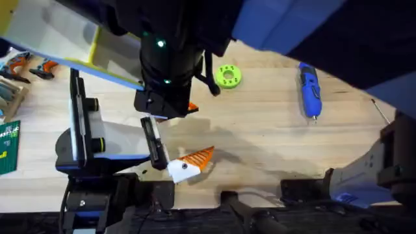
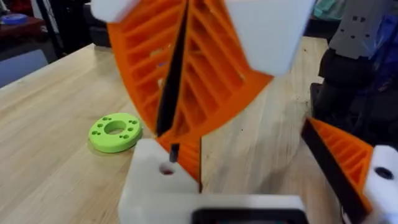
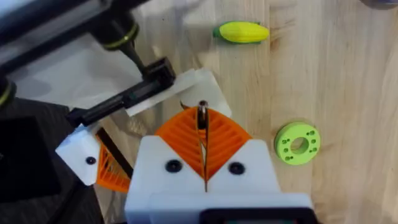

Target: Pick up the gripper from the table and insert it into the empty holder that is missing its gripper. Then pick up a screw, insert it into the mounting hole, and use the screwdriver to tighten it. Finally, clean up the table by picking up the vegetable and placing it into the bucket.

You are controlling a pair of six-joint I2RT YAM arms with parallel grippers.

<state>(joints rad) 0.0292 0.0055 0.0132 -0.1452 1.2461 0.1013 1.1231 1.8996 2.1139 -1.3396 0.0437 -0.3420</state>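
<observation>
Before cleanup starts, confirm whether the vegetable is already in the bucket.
No. In the right wrist view the vegetable lies bare on the table, with no bucket around it.

Dark furniture (image 2: 37, 25) stands behind the wooden surface.

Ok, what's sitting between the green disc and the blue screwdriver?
Nothing. In the overhead view, the stretch of table between the green disc and the screwdriver is bare wood.
</observation>
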